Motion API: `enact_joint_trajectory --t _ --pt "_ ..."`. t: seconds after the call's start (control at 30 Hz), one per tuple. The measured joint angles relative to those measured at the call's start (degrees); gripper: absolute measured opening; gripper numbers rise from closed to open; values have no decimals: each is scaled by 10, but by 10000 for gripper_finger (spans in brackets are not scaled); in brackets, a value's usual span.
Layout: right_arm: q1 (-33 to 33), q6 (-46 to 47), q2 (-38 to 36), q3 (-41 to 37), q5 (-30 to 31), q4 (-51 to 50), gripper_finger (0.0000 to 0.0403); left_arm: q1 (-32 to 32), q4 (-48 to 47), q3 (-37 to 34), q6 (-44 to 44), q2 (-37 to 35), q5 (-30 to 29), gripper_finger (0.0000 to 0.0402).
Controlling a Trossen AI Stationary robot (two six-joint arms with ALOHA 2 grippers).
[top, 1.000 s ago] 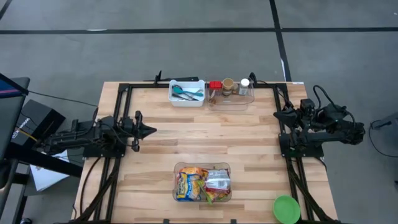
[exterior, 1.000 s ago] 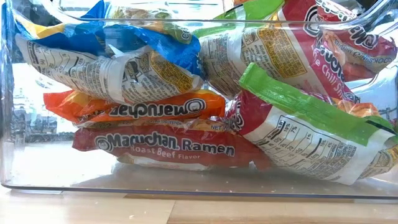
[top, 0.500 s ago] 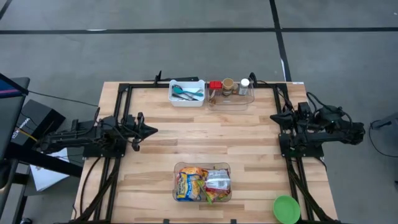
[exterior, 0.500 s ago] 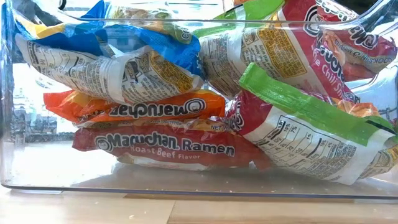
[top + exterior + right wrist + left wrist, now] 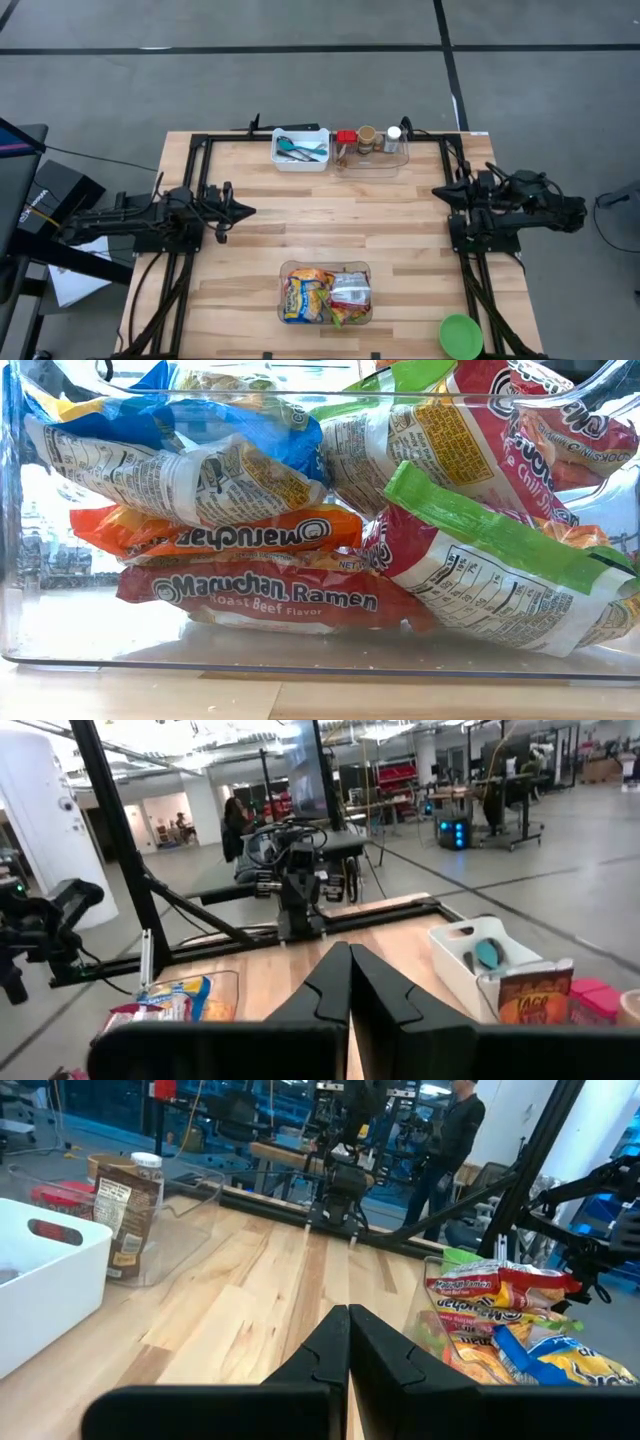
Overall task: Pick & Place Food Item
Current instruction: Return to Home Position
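Both arms are raised at the sides of the table point(image 5: 320, 235) in the high view. The left gripper point(image 5: 245, 211) is at the middle left and the right gripper point(image 5: 437, 190) at the middle right, tips pointing in at each other and well apart. Going by the wrist views, both pincers are clenched with the fingers pressed flat together and nothing between them.

The white bin point(image 5: 300, 150) is at the top centre of the table with the spoons point(image 5: 298, 147) lying inside it; I can make out a bluish one and darker ones. Just beside it on the right is a clear container point(image 5: 372, 162) holding a few small jars and a bottle.

The ramen packets point(image 5: 325, 293) are piled in a clear tub point(image 5: 326, 268) at the bottom centre of the table. The low view is basically filled with that tub up close, and a red roast beef packet point(image 5: 265, 595) is at the bottom of the pile.

A green round thing point(image 5: 461, 336) sits at the lower right corner. There's a person in dark clothes point(image 5: 455, 1130) standing in the room beyond the table.
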Motion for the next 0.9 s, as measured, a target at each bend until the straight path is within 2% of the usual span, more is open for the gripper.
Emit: enact_joint_trajectory --t 0.17,0.33,0.5,0.7,0.9 --pt "0 -25 0 0 -2 25 0 0 0 0 0 1 0 6" --pt "0 -21 0 -19 -39 166 0 0 0 0 0 1 0 5" --pt "-1 -9 2 -96 -32 225 0 0 0 0 0 1 0 3" --pt "0 29 -1 -230 -52 402 0 0 -1 0 0 1 0 3" --pt "0 18 -1 -263 -71 414 0 0 -1 0 0 1 0 3"
